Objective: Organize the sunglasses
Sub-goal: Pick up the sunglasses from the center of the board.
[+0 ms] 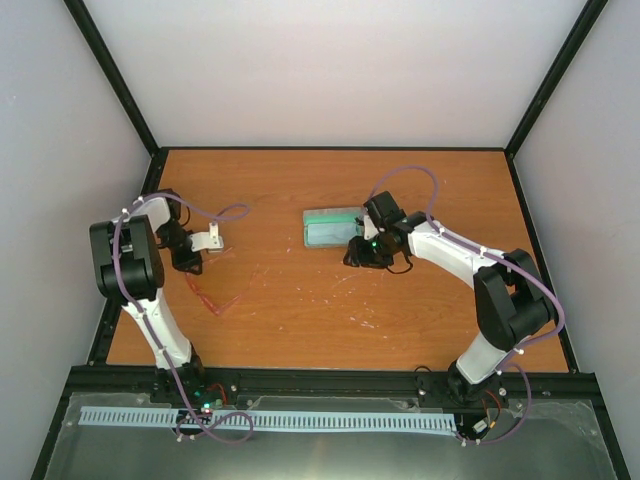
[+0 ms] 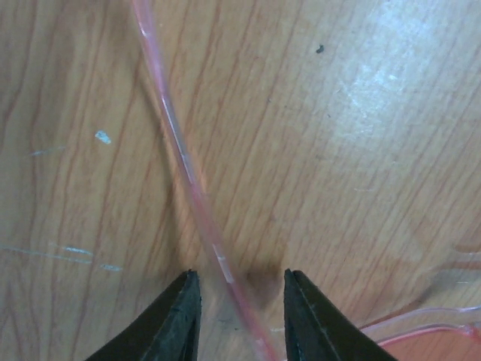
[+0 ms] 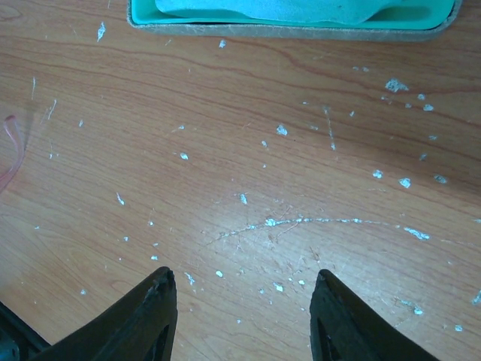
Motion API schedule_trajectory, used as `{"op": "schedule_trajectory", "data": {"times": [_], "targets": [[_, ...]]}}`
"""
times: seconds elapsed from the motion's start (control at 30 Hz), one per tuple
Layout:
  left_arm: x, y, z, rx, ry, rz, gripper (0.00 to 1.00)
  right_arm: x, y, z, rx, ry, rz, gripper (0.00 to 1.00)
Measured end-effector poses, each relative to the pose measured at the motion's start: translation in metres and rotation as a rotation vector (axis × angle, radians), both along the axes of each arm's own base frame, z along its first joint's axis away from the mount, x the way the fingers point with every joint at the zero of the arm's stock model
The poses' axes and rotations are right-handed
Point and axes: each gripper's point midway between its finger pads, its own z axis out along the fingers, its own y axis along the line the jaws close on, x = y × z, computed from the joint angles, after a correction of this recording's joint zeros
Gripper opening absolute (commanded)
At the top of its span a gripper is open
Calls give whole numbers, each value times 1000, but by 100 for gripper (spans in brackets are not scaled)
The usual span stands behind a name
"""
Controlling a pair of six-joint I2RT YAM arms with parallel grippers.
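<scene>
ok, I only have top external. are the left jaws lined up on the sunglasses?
Observer: Yes. Left wrist shows the left jaws open, with one pink temple of the sunglasses running between them.
Operator: Right side holding anything?
Observer: No. Right wrist shows the right jaws open over the table, nothing between them.
Operator: Case free for the glasses?
Observer: Not quite. The case is open, green lining up, but a light blue cloth lies inside.
</scene>
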Motion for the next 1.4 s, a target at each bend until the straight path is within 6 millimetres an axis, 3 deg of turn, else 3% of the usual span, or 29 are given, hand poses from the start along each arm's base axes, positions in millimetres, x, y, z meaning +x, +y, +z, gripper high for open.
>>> {"op": "schedule_trajectory", "data": {"times": [0.33, 0.47, 0.7, 0.8, 0.87, 0.9, 1.0, 1.2, 1.3, 1.4], "targets": [[8, 1, 1, 13, -21, 9, 4, -1, -1, -1, -2, 5, -1, 48], [22, -5, 15, -32, -51, 52, 1, -1, -1, -1, -3, 4, -3, 48], [76, -46, 88, -323, -198, 198, 1, 12, 5, 11, 61, -35, -47, 50], [81, -75, 125, -523, -227, 237, 1, 24, 2, 24, 162, -67, -95, 53], [79, -94, 147, -635, -239, 236, 1, 32, -12, 30, 274, -67, -159, 53], [77, -110, 168, -730, -254, 224, 1, 37, -20, 32, 333, -64, -194, 52], [70, -144, 199, -852, -276, 152, 1, 49, -34, 37, 489, -32, -243, 52], [27, -230, 272, -1063, -418, -170, 1, 58, -2, 77, 754, 23, -97, 54], [0, -257, 302, -1125, -523, -331, 1, 58, 7, 103, 862, 33, -45, 57], [-16, -269, 329, -1177, -628, -452, 1, 56, 10, 127, 934, 19, 6, 59]]}}
